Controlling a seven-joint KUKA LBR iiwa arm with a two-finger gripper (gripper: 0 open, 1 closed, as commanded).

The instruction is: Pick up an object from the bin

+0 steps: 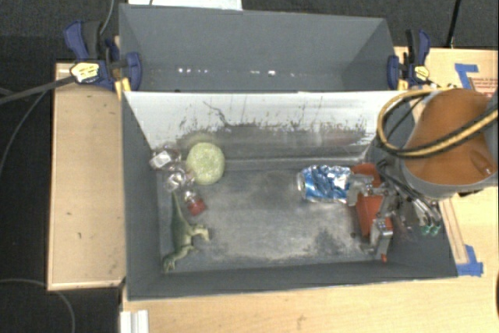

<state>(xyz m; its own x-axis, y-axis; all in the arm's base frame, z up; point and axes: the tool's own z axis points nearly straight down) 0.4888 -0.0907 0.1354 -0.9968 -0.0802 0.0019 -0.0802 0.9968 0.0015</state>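
Tool point(380, 240) at right of bin point(265, 234), beside crumpled blue-and-white packet point(326, 183); grip unclear.

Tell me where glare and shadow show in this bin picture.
Camera view: small glints dot the bin's back wall; the sloped panel below it is washed bright; the crumpled blue wrapper beside the gripper shines; floor shadows are faint.

Grey bin point(265, 226) (toy dinosaur point(184, 236), ball point(206, 161), blue wrapper point(323, 183))

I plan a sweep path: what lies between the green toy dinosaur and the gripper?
Nothing: in the camera view, only bare, scuffed bin floor stretches from the green toy dinosaur to the gripper.
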